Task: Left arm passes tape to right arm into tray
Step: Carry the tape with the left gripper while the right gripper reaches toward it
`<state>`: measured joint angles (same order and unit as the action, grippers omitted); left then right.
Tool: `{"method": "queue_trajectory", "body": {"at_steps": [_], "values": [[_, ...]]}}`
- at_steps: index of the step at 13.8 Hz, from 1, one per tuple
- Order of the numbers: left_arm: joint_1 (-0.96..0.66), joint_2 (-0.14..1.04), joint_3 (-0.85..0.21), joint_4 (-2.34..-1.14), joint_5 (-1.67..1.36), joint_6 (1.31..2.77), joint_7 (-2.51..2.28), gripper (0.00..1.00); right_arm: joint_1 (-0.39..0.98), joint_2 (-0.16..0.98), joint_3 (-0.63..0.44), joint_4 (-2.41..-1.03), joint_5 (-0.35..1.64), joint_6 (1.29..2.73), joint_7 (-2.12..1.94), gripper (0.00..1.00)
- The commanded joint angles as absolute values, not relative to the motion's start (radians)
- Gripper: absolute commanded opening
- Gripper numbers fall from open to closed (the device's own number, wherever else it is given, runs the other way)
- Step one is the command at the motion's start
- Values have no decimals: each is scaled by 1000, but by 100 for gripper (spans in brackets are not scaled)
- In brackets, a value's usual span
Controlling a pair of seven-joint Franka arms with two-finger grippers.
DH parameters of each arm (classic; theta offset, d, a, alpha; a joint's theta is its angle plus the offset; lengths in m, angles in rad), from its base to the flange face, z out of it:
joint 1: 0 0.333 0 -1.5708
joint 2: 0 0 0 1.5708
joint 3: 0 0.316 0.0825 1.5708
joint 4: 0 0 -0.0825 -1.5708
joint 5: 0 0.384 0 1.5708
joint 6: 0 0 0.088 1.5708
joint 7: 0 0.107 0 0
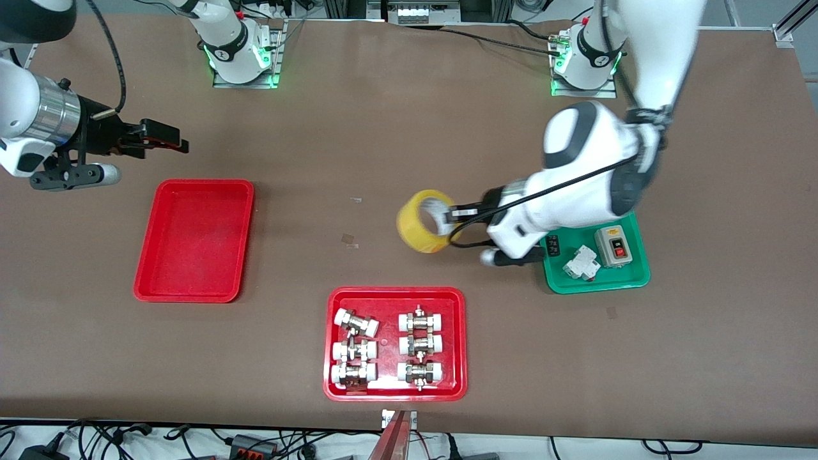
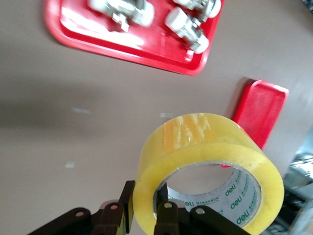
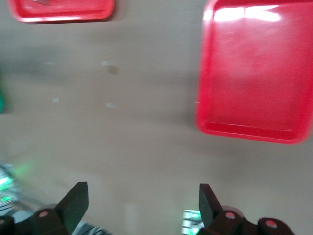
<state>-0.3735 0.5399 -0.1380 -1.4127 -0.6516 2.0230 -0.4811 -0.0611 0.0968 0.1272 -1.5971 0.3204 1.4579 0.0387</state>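
Tape (image 1: 423, 221) hangs in the air over bare table, held by the left gripper (image 1: 452, 214) between the green tray (image 1: 629, 279) and the plain red tray (image 1: 195, 239). On the clock face of the table in the front view you find it at about the centre. The left wrist view shows how it is gripped: one finger (image 2: 166, 215) sits inside the white core and the other presses the yellow outside, so the fingers clench the wall of the roll. The roll hangs tilted with its hole facing up and toward the left arm.

You can expect the roll to be light and stiff, since the card core keeps it round. Its outer film is probably smooth and a bit slick, so a squeeze across the full width may slide. Your safer hold for the right gripper (image 1: 167, 142) is likely the same kind: one finger through the hole, one outside, on the part of the ring away from the left fingers.

That right gripper waits at about ten o'clock, up over the table just above the plain red tray, its fingers spread wide and holding nothing. The tray with the metal fittings (image 1: 395, 344) lies at six o'clock, nearest the front camera.
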Motion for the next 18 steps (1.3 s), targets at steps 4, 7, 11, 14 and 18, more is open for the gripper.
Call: {"method": "queue_trajectory", "body": {"at_steps": [4,7,11,14,18], "values": [[-518,664,-130,-1335,-814,2323,-843,1,-66,210,132,-1595,601,1566,-96,100],[-544,707,-130,-1289,-813,2414,-957,1,-35,296,138,-1595,714,1702,-170,100],[-580,727,-127,-1287,-813,2520,-979,1,53,376,140,-1589,779,1885,-212,100],[-591,735,-127,-1287,-813,2572,-994,1,133,416,140,-1579,840,2024,-216,100],[-594,735,-127,-1287,-810,2572,-994,1,198,488,138,-1526,845,2127,-235,100]]}}
